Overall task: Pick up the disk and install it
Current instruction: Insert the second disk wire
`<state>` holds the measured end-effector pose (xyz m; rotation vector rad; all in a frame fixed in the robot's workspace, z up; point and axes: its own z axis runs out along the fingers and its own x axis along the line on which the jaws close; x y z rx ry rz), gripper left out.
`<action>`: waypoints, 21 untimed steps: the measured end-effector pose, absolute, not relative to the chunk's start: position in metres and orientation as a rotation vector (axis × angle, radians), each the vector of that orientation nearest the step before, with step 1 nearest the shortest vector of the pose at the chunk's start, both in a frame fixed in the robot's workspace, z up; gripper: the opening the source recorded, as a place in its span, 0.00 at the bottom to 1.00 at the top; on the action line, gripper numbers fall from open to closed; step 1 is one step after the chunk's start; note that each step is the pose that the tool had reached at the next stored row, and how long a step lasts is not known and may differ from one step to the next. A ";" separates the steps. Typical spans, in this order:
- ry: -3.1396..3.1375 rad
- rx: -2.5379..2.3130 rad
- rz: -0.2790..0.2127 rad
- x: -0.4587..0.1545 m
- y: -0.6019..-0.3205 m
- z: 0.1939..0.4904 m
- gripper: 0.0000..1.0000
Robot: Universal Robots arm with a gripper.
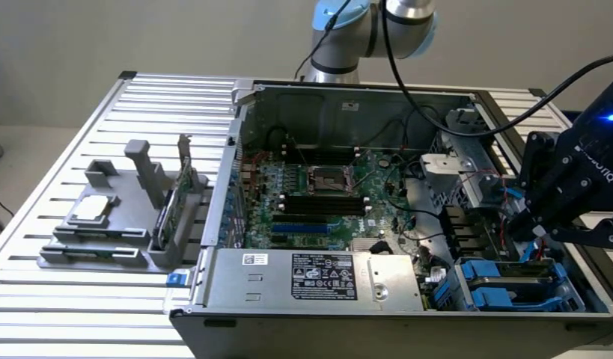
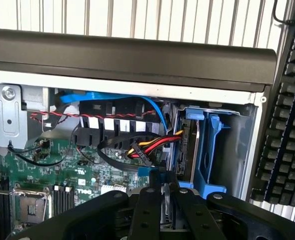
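The gripper (image 1: pixel 534 250) hangs over the case's drive bay (image 1: pixel 516 288), fingers (image 2: pixel 150 210) nearly closed on a cable's connector (image 2: pixel 163 192); it seems not yet seated.

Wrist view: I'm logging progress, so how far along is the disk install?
Done: the gripper is down at the open computer case, next to the blue drive bay. In hand: it looks closed on a cable's connector, a thin blue-ended piece between the fingers. Left: the connector does not look plugged in yet.
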<state>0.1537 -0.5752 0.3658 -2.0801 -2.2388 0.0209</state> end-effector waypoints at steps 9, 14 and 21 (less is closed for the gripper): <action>-2.243 -2.083 0.014 0.149 -0.583 0.362 0.16; -2.243 -2.083 0.009 0.149 -0.591 0.357 0.16; -2.248 -2.087 -0.006 0.149 -0.594 0.349 0.16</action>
